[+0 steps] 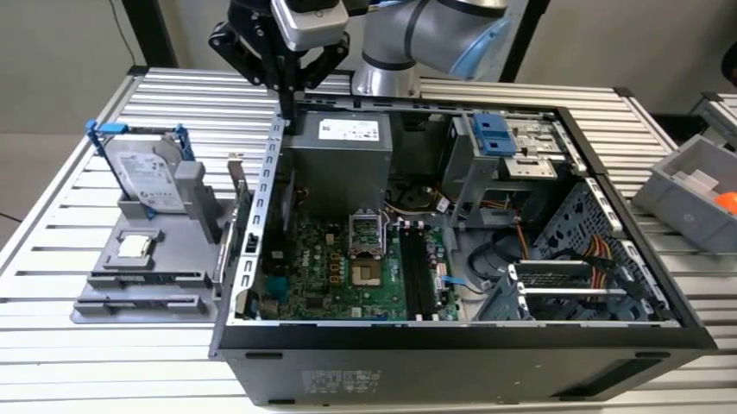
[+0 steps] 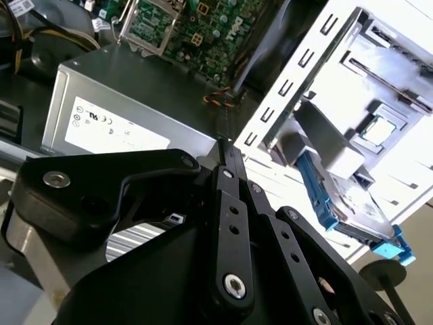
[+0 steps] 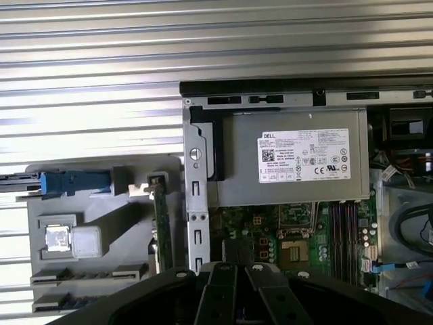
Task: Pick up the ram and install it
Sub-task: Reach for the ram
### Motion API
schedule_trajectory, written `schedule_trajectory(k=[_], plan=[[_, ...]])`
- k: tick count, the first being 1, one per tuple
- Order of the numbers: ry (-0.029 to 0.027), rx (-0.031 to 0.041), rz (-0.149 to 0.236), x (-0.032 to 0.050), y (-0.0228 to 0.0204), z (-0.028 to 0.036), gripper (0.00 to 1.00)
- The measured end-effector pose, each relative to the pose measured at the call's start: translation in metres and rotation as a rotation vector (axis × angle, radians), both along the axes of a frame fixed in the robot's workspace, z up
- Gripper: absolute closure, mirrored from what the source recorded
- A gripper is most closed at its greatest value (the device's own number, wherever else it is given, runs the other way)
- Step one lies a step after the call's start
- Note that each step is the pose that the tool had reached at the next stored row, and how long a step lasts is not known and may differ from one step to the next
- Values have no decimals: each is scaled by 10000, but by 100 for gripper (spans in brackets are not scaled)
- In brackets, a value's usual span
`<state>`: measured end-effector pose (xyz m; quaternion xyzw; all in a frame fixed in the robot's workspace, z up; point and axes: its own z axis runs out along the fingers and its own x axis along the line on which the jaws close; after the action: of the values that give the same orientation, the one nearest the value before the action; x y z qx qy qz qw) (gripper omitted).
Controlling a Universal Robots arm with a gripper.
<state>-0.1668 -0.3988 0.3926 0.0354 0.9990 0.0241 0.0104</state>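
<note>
The ram (image 3: 160,227) is a thin stick standing on its long edge in the grey holder (image 3: 101,203), in one of the long low slots at the end nearest the exterior camera; it also shows in the exterior view (image 1: 238,203). My gripper (image 1: 285,114) hangs above the case's far corner on the exterior view's left, over the edge by the grey power supply (image 1: 334,147). Its black fingers meet at the tips (image 2: 225,150) with nothing between them. The ram lies nearer the camera than the gripper and below it. The black memory slots (image 1: 415,276) on the motherboard (image 3: 270,230) stand bare.
The open case (image 1: 461,345) sits on a slatted metal table (image 1: 116,362). The holder also carries a silver hard drive in a blue-handled frame (image 1: 144,177) and a small square processor chip (image 1: 135,246). A grey bin (image 1: 696,194) stands at the exterior view's right.
</note>
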Motion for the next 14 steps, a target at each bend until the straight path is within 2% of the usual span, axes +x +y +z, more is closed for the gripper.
schedule_trajectory(k=[14], plan=[[1, -1, 7, -130, 0, 1, 100]])
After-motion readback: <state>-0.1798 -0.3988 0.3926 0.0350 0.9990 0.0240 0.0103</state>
